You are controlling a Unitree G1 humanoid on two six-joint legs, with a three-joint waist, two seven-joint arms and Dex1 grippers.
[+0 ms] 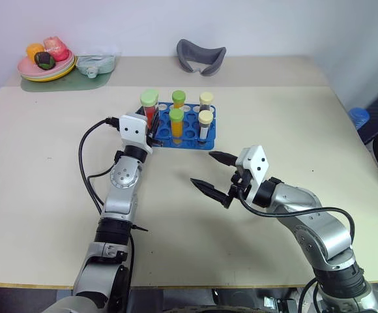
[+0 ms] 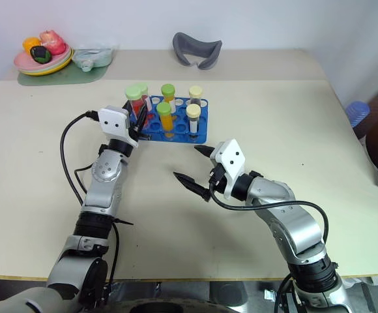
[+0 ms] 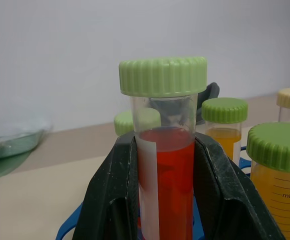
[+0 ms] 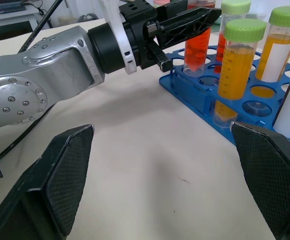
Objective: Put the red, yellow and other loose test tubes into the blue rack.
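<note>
Now, table (image 1: 39, 156): beige, wide, it carries everything.
Blue rack (image 1: 210, 141): stands near the middle of the table, with upright tubes in its holes.
Right gripper (image 1: 214, 172): hovers above the table in front of the rack, fingers wide apart, nothing between them.
Left gripper (image 4: 197, 19): at the rack's left end, fingers clamped on the red tube.
Red tube (image 3: 166, 170): green cap, upright, its bottom at a rack hole.
</note>
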